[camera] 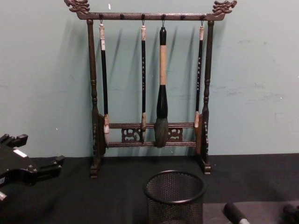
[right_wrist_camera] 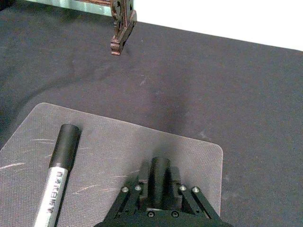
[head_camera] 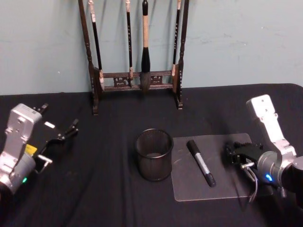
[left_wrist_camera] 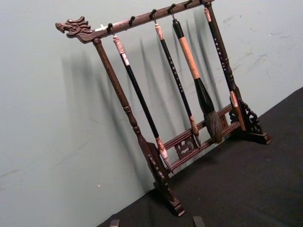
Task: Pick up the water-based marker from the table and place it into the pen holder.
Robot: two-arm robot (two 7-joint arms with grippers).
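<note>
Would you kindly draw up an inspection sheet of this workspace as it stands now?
Surface: table under black cloth; a translucent grey mat lies on its right part.
Job's things: marker lies flat on the mat, capped; pen holder stands upright by the mat's left edge, nothing seen inside.
Clutter: brush rack at the back, four brushes hanging.
Grippers: left hand open, off to the table's left; right hand over the mat, right of the marker, apart from it.
Cables: thin cable loops below the right wrist.
Surroundings: plain painted wall behind.
</note>
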